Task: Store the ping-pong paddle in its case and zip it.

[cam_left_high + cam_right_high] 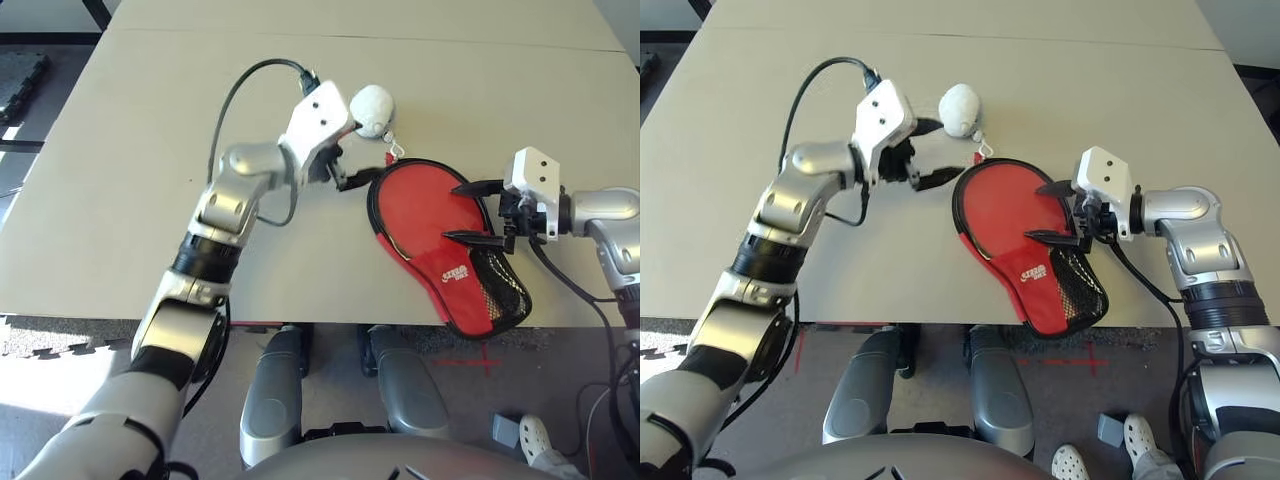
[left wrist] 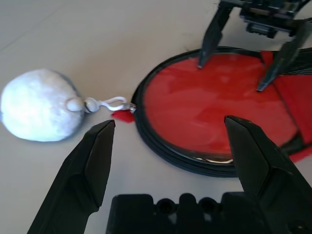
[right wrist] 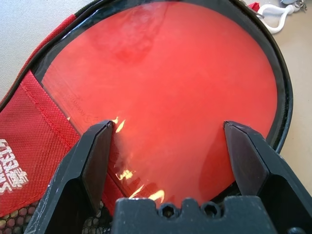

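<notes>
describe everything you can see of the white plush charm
The charm is a rounded white ball, fluffy-looking, with a small white knob on the side facing the case. A white looped cord with a metal clasp links it to the case's black edge, beside a red tab. It lies on the table, just beyond the case's rounded end.

Head eyes look down over both forearms; close wrist cameras face along fingers, sharing the case [image 1: 420, 200].

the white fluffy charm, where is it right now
The white fluffy charm lies on the table just beyond the rounded end of the red case, near the left gripper, joined to the case's edge by a short white loop.
</notes>
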Motion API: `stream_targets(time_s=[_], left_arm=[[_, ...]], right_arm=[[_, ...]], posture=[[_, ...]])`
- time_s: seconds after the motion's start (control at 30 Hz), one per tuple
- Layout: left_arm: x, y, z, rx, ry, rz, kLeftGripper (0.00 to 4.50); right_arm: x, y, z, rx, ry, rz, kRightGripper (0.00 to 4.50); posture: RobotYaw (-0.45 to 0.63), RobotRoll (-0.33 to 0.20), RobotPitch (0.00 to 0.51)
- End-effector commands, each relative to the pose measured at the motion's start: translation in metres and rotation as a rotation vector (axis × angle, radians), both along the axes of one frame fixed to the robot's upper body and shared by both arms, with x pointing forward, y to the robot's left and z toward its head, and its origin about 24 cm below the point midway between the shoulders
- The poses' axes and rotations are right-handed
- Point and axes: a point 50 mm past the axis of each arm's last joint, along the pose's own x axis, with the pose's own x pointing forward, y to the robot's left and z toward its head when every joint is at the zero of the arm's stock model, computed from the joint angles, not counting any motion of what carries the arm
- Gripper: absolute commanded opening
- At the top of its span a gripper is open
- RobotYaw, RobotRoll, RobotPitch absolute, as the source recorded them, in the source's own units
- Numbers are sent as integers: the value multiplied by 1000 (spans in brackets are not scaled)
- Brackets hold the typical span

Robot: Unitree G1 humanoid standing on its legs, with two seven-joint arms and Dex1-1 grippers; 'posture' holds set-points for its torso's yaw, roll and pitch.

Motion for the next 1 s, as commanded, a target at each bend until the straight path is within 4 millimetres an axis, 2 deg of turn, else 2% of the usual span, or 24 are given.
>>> stream_targets(time_s=[0.03,0.2,0.5,0.6,0.73,0.87,1.0], left_arm=[[-14,-14,-8,-1,46,-34,4483],[-19,-28,-24,22,80,-22,4483],[-13,-44,-60,92,158,71,4483],[-13,-44,-71,126,182,85,4483],[-15,-48,-84,151,215,91,4483],[-18,-53,-90,150,235,83,4483],[-20,-55,-90,153,243,80,4483]], right_arm=[[-8,-6,-44,-77,185,-78,4500],[-4,-5,-41,-67,184,-92,4500],[-2,-6,-31,-21,180,-128,4500],[2,-7,-20,34,175,-154,4500],[14,-6,6,170,161,-207,4500],[28,-5,29,283,148,-257,4500],[45,2,40,349,119,-304,4500]], posture=[[20,0,315],[20,0,319],[0,0,314],[-3,0,313],[-13,0,307],[-19,0,305],[-19,0,304]])
